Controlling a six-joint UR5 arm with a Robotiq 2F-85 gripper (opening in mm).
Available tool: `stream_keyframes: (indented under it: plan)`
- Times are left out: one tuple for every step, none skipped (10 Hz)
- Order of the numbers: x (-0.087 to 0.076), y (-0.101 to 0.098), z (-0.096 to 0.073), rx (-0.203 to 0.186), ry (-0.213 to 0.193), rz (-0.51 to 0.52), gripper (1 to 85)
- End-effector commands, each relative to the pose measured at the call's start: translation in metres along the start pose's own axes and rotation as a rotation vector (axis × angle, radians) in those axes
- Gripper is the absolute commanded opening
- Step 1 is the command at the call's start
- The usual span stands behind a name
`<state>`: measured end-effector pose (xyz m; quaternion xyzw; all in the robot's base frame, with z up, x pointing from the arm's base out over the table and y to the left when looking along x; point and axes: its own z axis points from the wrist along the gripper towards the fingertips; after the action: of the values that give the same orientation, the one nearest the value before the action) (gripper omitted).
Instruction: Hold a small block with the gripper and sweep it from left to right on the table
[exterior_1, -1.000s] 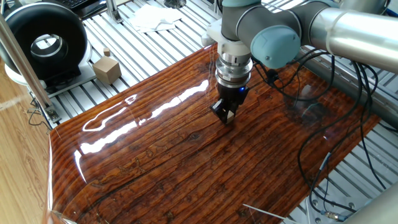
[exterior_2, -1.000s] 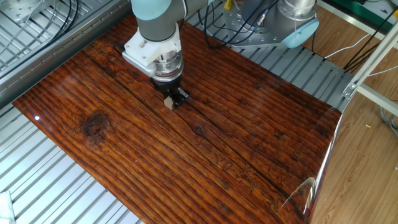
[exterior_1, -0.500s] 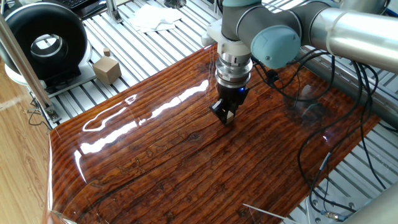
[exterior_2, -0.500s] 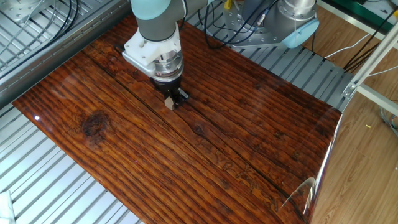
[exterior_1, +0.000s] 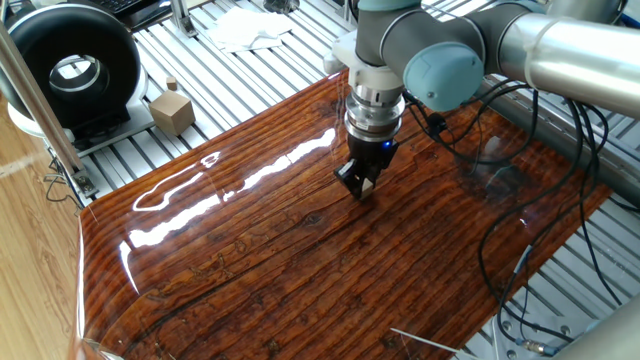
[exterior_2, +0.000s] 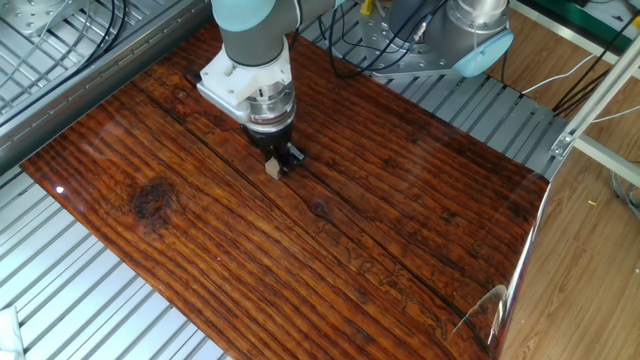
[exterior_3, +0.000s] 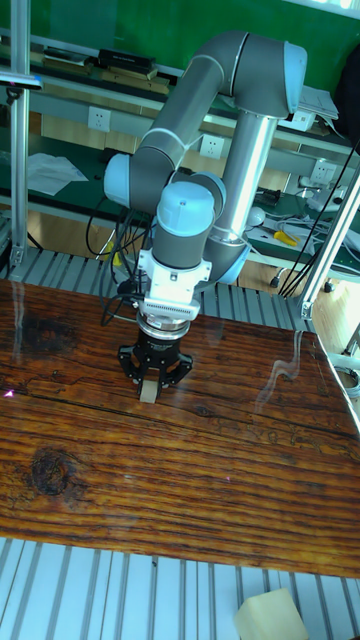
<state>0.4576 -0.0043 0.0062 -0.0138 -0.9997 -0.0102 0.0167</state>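
The block (exterior_3: 148, 390) sits pinched between the two black fingers of the gripper (exterior_3: 151, 383), its lower end touching the table (exterior_3: 180, 470). In the tall view it shows as a pale tan piece below the claw, upright, with the fingers close on either side. In the other fixed view the block (exterior_2: 272, 169) peeks out at 7 o'clock from the gripper (exterior_2: 280, 160), pale against the dark board (exterior_2: 400, 200). In one fixed view the block (exterior_1: 368, 186) is only a small pale sliver between the fingers of the gripper (exterior_1: 362, 181), mostly hidden by them.

The gripper points straight down from a silver wrist, and the arm (exterior_3: 235, 120) above it rises toward 1 o'clock in the tall view, silver-grey with light blue caps. The gripper stands over the far half of the board in one fixed view, toward 12 o'clock of its centre, with bright glare streaks on the glossy surface (exterior_1: 300, 260) at 9 o'clock from it.

Round the board runs a slatted aluminium frame (exterior_1: 240, 70). On it, well apart from the gripper at 10 o'clock in one fixed view, stands a larger cube (exterior_1: 172, 111) with a small block behind it, and beyond that a black ring-shaped device (exterior_1: 70, 65). Black cables (exterior_1: 560, 170) hang at 3 o'clock of the gripper.
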Motion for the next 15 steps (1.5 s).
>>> stream_keyframes:
  plan:
    - [-0.003, 0.005, -0.001, -0.008, -0.013, 0.016, 1.0]
    - [-0.003, 0.006, -0.001, -0.011, -0.014, 0.017, 1.0]
    - [-0.003, 0.008, -0.001, -0.014, -0.016, 0.019, 1.0]
    - [-0.004, 0.008, -0.001, -0.016, -0.017, 0.019, 1.0]
    - [-0.004, 0.010, -0.001, -0.024, -0.018, 0.020, 1.0]
    - [-0.004, 0.012, -0.001, -0.030, -0.018, 0.023, 1.0]
    - [-0.004, 0.012, -0.001, -0.031, -0.018, 0.023, 1.0]
    - [-0.004, 0.013, -0.001, -0.032, -0.020, 0.024, 1.0]
    - [-0.004, 0.014, -0.001, -0.032, -0.020, 0.026, 1.0]
    - [-0.005, 0.015, -0.001, -0.030, -0.023, 0.029, 1.0]
    - [-0.006, 0.017, 0.000, -0.026, -0.026, 0.032, 1.0]
    - [-0.006, 0.018, 0.000, -0.026, -0.027, 0.032, 1.0]
    - [-0.006, 0.018, 0.000, -0.026, -0.027, 0.032, 1.0]
    - [-0.005, 0.018, 0.000, -0.024, -0.028, 0.032, 1.0]
    - [-0.005, 0.019, -0.001, -0.024, -0.028, 0.034, 1.0]
